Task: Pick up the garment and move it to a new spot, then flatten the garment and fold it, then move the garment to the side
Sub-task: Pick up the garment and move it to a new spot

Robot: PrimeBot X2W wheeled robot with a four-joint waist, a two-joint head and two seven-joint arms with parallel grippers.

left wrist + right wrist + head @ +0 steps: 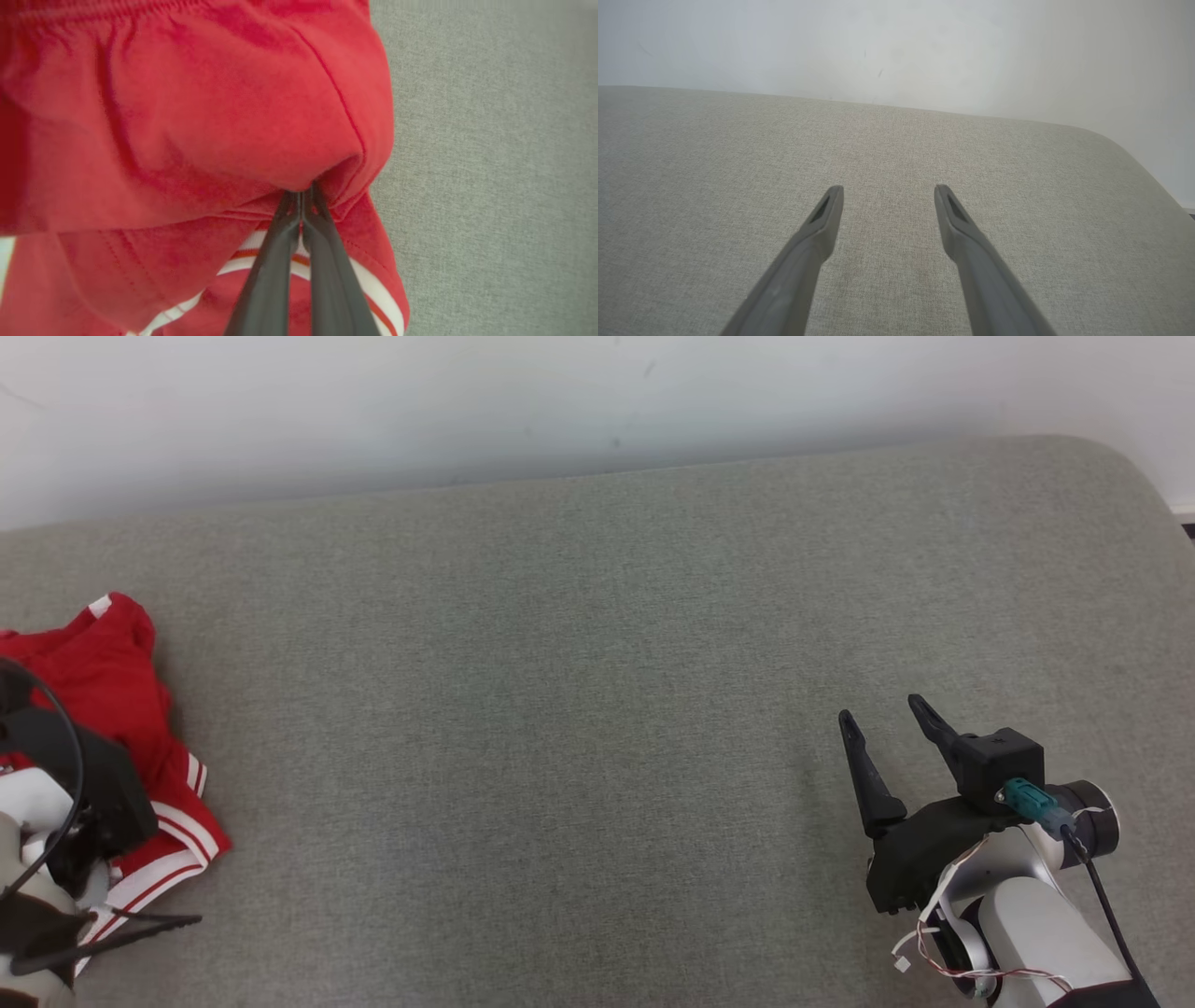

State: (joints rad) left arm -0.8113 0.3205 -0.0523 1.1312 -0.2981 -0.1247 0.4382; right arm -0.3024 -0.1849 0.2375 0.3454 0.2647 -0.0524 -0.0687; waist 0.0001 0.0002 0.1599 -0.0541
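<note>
The garment [112, 709] is a crumpled red piece with white and red striped trim, bunched at the far left of the grey cushion. My left arm covers part of it in the head view. In the left wrist view my left gripper [302, 192] is shut, its two fingers pressed together on a fold of the red garment [196, 121]. My right gripper [882, 714] hovers at the lower right of the cushion, open, with nothing between its fingers [829, 205], far from the garment.
The grey fabric cushion [597, 691] spreads wide between the two arms. A pale wall [560, 392] runs along its far edge. The cushion's rounded corner [1120, 467] lies at the back right.
</note>
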